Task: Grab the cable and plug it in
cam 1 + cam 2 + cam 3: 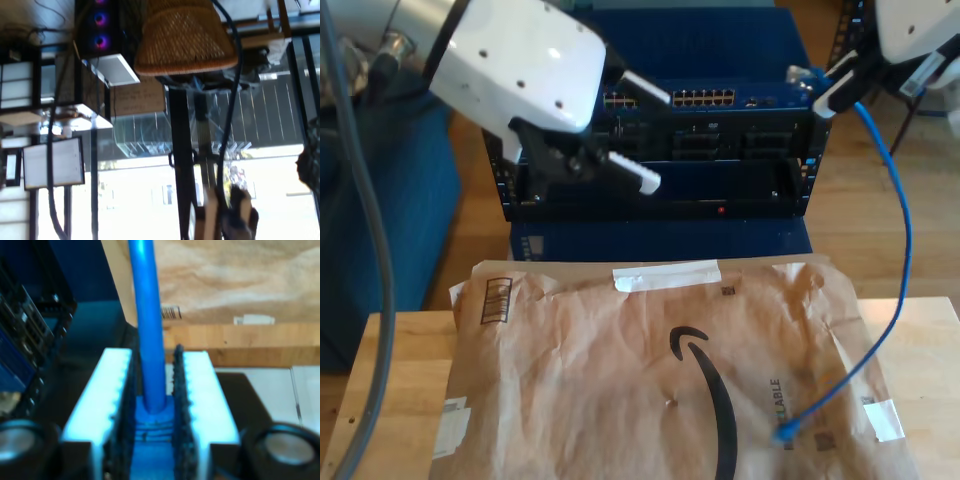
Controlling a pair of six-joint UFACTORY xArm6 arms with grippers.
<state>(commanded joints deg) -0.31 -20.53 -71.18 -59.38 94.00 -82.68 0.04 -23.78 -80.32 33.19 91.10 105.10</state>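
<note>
- Our second pincer [152, 415] is clamped on the cable [903, 215] near its plug, upper right of the exterior view, beside the switch [665, 150].
- The ports [705, 98] lie toward that view's left; the cord trails down to the paper [650, 370].
- Our first pincer [225, 215]: wide open.

The second gripper [807, 80], at the exterior view's upper right, has jaws clamped. The first gripper [638, 135], upper left, has jaws spread.

In the second wrist view, the cable [150, 330] runs out past the frame edge and its plug is buried between the tool's fingers [200, 390]. In the exterior view, the switch's ports [705, 98] are small but can be told apart.
</note>
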